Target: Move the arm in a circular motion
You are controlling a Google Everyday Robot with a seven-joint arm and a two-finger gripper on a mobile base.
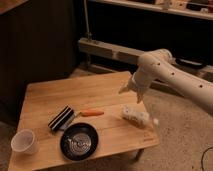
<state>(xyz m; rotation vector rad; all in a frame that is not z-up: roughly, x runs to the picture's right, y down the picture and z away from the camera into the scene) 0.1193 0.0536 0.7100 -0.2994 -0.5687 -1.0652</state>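
The arm (170, 75) is large, smooth and white, with thick tubular segments and small dark holes. It reaches in from the right edge and bends down over the far right part of the wooden table (75, 95). My gripper (125, 90) is the small pale tip at its end, held above the table's right side, apart from every object. It hangs a little above and behind the lying plastic bottle (137, 116).
On the table lie an orange carrot (92, 113), a black-and-white striped brush (61, 118), a black round pan (79, 141) and a white cup (24, 142). A metal rail (110, 50) and dark shelving stand behind. Carpet floor lies to the right.
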